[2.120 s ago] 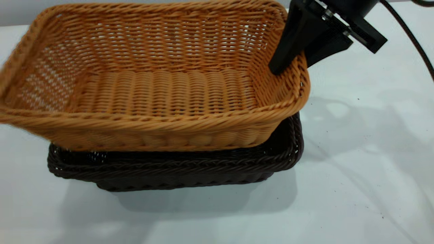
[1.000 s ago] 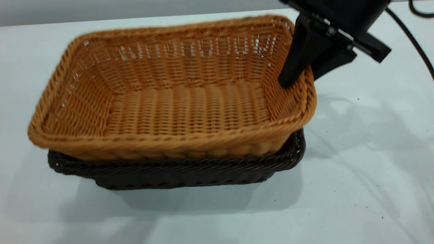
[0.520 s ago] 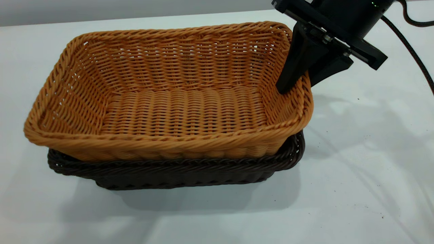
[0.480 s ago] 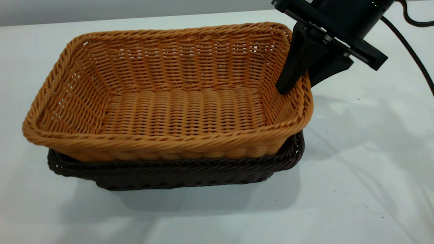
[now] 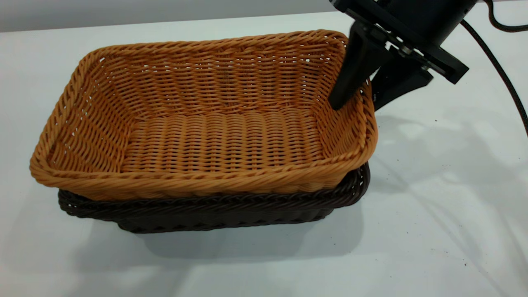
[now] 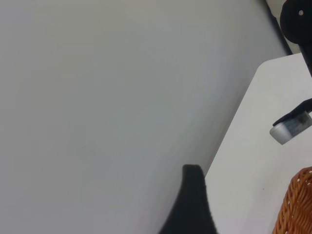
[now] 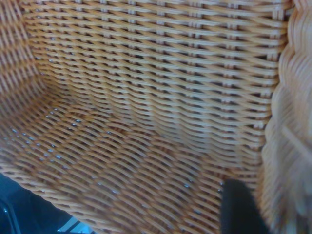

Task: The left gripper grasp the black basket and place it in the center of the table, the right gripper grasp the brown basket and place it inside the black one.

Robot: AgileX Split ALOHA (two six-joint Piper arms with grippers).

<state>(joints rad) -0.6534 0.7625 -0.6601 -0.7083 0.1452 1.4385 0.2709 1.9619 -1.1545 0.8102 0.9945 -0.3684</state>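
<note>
1. The brown basket sits nested in the black basket mid-table.
2. The right gripper straddles the brown basket's right rim, fingers apart, one inside, one outside.
3. Bare tabletop lies all around.
4. The left gripper is off beside the table; I cannot tell its fingers.

Two baskets, one brown basket and one black basket, on one table.
</note>
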